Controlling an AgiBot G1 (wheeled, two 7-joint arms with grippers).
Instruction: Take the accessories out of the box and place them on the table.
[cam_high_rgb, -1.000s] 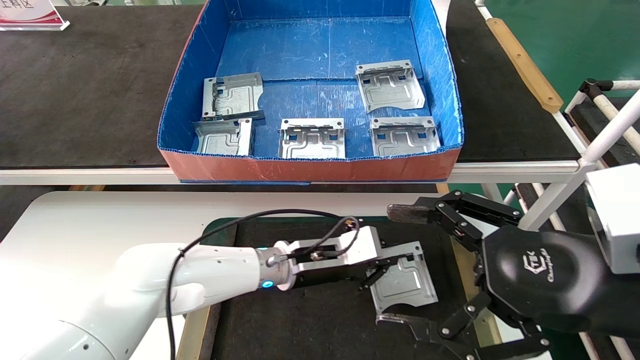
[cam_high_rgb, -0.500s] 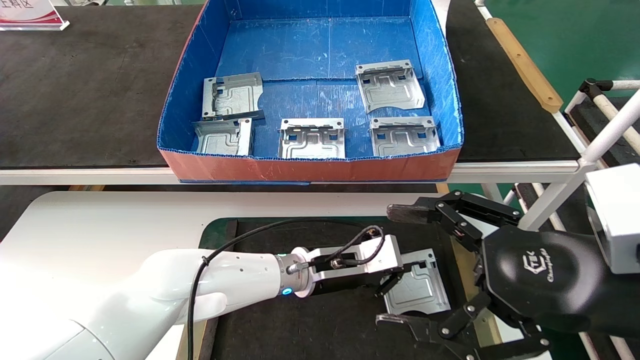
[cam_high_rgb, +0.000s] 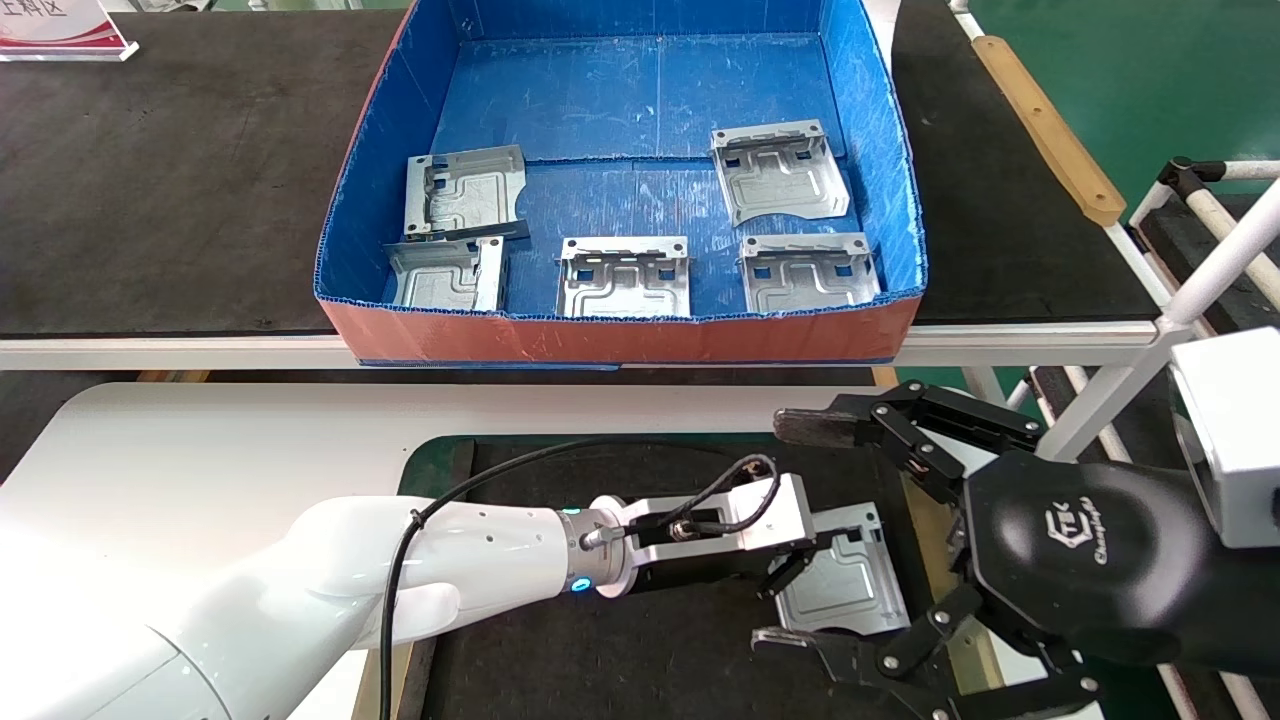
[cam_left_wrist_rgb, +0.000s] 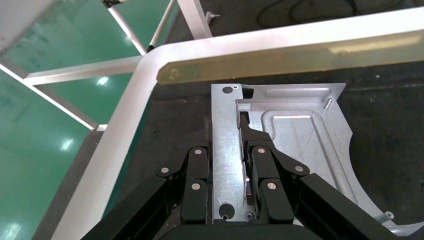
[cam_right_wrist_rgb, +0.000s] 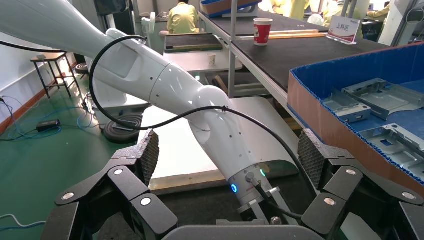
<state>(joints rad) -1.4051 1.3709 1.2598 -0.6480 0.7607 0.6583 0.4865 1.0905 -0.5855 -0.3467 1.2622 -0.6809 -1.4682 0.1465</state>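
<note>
My left gripper (cam_high_rgb: 800, 560) is shut on a silver plate (cam_high_rgb: 850, 590) and holds it flat and low over the black mat (cam_high_rgb: 600, 640) of the white table (cam_high_rgb: 200, 450), near the mat's right edge. In the left wrist view the fingers (cam_left_wrist_rgb: 260, 160) pinch the plate (cam_left_wrist_rgb: 300, 135) along its raised edge strip. Whether the plate touches the mat I cannot tell. Several more plates lie in the blue box (cam_high_rgb: 620, 335), among them one at front centre (cam_high_rgb: 625, 277) and one at back right (cam_high_rgb: 780, 170). My right gripper (cam_high_rgb: 790, 532) is open and empty beside the held plate.
The box stands on a long black bench (cam_high_rgb: 150, 180) behind the table. A tan strip (cam_high_rgb: 1045, 125) and white frame tubes (cam_high_rgb: 1220, 250) are at the right. The mat's tan edge strip (cam_left_wrist_rgb: 300, 55) runs just beyond the plate. The box also shows in the right wrist view (cam_right_wrist_rgb: 340, 130).
My left gripper has moved right across the mat with the plate, closer to my right gripper. The right arm and the plates in the box have not moved.
</note>
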